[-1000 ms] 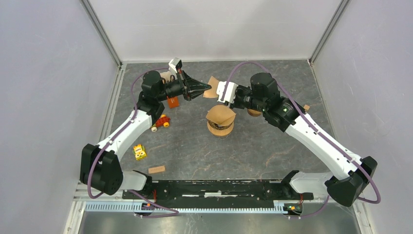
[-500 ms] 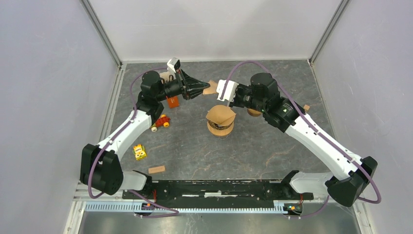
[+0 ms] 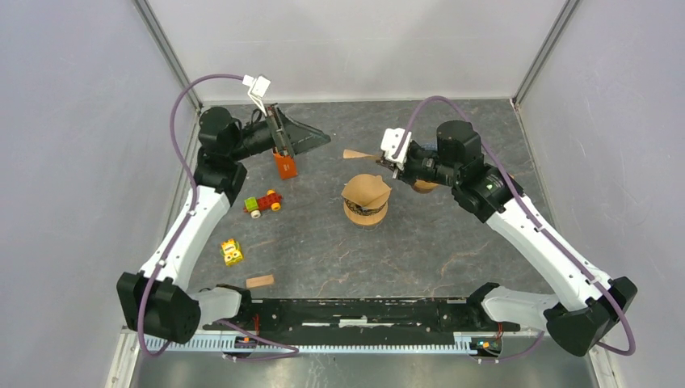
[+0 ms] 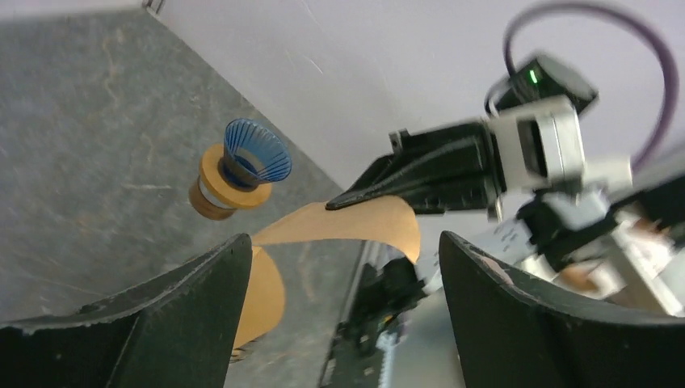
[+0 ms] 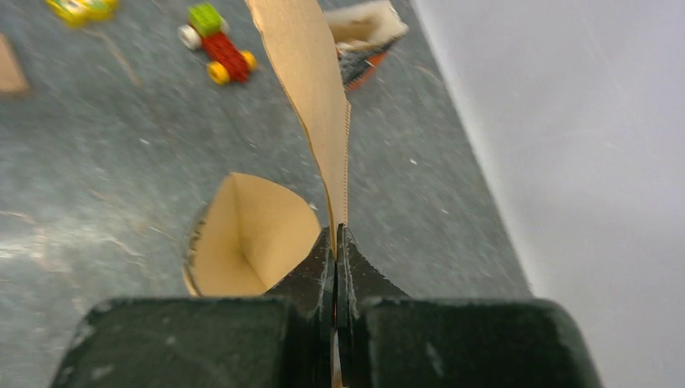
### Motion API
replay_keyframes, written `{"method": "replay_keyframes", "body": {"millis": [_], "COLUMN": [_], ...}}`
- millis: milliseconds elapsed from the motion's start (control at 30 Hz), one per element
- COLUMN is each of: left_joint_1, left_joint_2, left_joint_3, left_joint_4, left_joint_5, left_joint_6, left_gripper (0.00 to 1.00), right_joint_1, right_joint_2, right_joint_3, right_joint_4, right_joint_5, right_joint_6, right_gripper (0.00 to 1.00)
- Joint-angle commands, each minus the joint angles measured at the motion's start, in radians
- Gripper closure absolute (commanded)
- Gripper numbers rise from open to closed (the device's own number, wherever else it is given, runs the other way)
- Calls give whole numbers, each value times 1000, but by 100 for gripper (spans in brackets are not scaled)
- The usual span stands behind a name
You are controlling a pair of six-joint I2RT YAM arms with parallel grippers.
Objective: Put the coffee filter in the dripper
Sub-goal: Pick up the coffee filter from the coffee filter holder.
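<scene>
A flat brown coffee filter (image 3: 356, 153) hangs in the air with my right gripper (image 3: 386, 158) shut on its edge; in the right wrist view the filter (image 5: 311, 81) rises from the closed fingertips (image 5: 335, 242). My left gripper (image 3: 317, 137) stands open and apart from it, back left. In the left wrist view the filter (image 4: 355, 222) shows between my wide jaws, pinched by the right fingers (image 4: 388, 182). The dripper (image 4: 246, 158), a blue ribbed cone on a wooden ring, stands beyond; from above the dripper (image 3: 422, 187) is mostly hidden under the right arm.
A holder with a stack of brown filters (image 3: 366, 199) stands mid-table below the held filter. An orange object (image 3: 284, 166), a toy car (image 3: 264, 202), a yellow block (image 3: 232, 252) and a wooden block (image 3: 259, 281) lie to the left. Walls enclose three sides.
My left gripper opened, let go of the filter and pulled back to the left. My right gripper shut on the filter and carried it slightly right.
</scene>
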Motion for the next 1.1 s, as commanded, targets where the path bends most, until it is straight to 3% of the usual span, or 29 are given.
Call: {"method": "replay_keyframes", "body": {"millis": [0, 200, 600, 667, 833, 967, 1067], "left_joint_1": [0, -1, -77, -94, -148, -175, -171], "left_joint_2": [-56, -66, -54, -48, -20, 0, -7], "left_joint_3": [51, 11, -23, -27, -8, 11, 16], "left_joint_4": [-127, -198, -195, -195, -196, -196, -225], "left_joint_5": [190, 288, 335, 326, 291, 285, 293], "left_joint_6": [511, 752, 830, 840, 843, 819, 829], "left_gripper": [11, 17, 21, 27, 55, 94, 98], "right_joint_1": [-41, -57, -79, -79, -79, -82, -110], "right_joint_2": [-7, 21, 57, 64, 79, 79, 60], "right_joint_3": [-19, -60, -87, -92, -96, -103, -105], "right_joint_4": [59, 159, 291, 308, 340, 344, 323], "right_joint_5": [-294, -475, -573, -583, -601, -603, -611], "right_joint_6": [177, 318, 479, 498, 530, 533, 511], "right_gripper": [100, 100, 100, 100, 100, 99, 80]}}
